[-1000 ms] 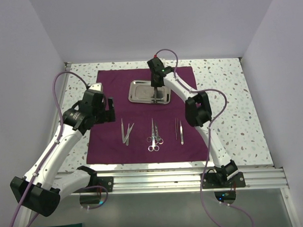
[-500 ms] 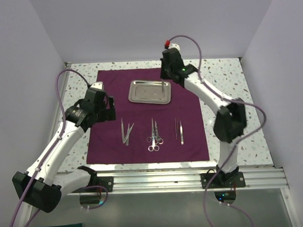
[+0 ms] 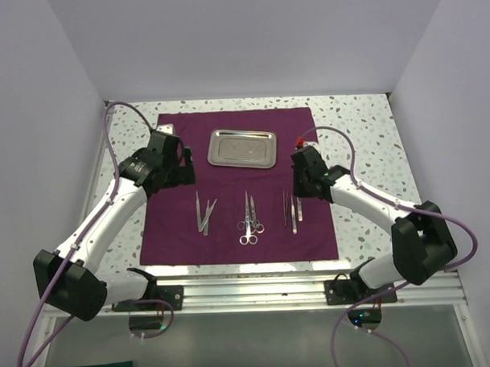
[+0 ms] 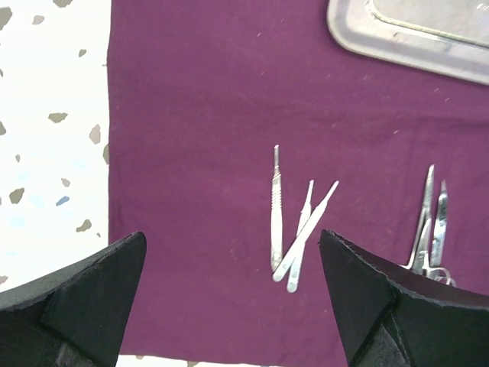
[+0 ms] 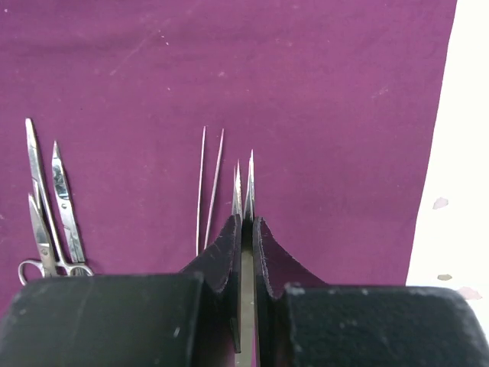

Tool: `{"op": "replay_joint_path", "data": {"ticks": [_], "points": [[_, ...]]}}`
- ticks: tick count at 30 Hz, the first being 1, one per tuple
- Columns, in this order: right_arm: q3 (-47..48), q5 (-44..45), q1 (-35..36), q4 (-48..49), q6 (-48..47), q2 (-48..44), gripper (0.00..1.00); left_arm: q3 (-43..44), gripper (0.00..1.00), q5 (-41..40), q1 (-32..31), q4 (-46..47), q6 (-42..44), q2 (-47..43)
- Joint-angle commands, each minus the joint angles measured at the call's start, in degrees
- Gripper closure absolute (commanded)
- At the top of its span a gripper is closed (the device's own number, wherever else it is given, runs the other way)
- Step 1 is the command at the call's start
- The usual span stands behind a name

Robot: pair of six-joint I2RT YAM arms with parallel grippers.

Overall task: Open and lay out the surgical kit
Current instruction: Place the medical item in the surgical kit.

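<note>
Kit (image 3: 229,192): opened and spread in the middle of the counter (image 3: 364,147), between the two arms.

Cloth (image 3: 174,226): dark maroon, lying flat and unfolded. Its far edge is near the back wall and its near edge is close to the rail at the arm bases. It carries every other piece except the tweezers in the right hand.

Tray (image 3: 242,148): shiny steel, rectangular with rounded corners, on the far middle of the cloth. Nothing is inside it. Its corner shows at the top right of the left wrist view (image 4: 412,42).

Left set (image 3: 204,213): three slim silver pieces on the near left of the cloth. One lies straight and two splay in a narrow V. All three meet at their near ends (image 4: 294,237).

Ring-handled pair (image 3: 248,221): two pieces side by side at the near centre, with rings toward the arms and tips toward the tray. They also show at the left of the right wrist view (image 5: 50,214).

Fine tweezers (image 3: 284,205): on the near right of the cloth, tips pointing to the far side and prongs slightly apart (image 5: 210,187).

Tweezers (image 3: 295,220): just right of the fine tweezers and parallel to them. They are raised off the cloth.

Right hand (image 3: 297,204): low over the near right of the cloth, fingers pressed together on the tweezers. The twin tips (image 5: 244,180) stick out beyond the fingertips (image 5: 246,225).

Left hand (image 3: 178,171): over the left part of the cloth, fingers spread wide, holding nothing. The left set shows between them (image 4: 231,237).
</note>
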Motion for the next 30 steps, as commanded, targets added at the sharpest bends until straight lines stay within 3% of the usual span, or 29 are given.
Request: {"op": "replay_joint_path", "data": {"ticks": [1, 11, 12, 16, 19, 30], "points": [[-0.53, 0.08, 0.28, 4.73, 0.38, -1.23, 1.0, 4.16, 0.01, 0.91, 0.51, 3.49, -1.41, 0.56], [-3.26, -1.85, 0.19, 6.84, -0.85, 0.71, 1.0, 1.7, 0.01, 1.17, 0.51, 3.15, -3.08, -1.1], [-3.35, -1.94, 0.19, 6.76, -0.85, 0.62, 0.96, 1.61, 0.01, 1.0, 0.51, 3.15, -3.17, -1.28], [-2.92, -2.2, 0.28, 5.01, -1.29, -0.43, 0.41, 1.87, 0.0, 0.65, 0.51, 3.23, -3.17, -1.28], [-1.25, -1.41, 0.28, 2.37, -1.73, -2.0, 0.26, 2.4, 0.01, 0.65, 0.51, 3.58, -3.08, -1.19], [14.91, -5.97, 0.28, -9.15, -4.28, -11.93, 0.18, 4.33, 0.0, -0.76, 0.51, 5.69, -0.97, 0.04]]}}
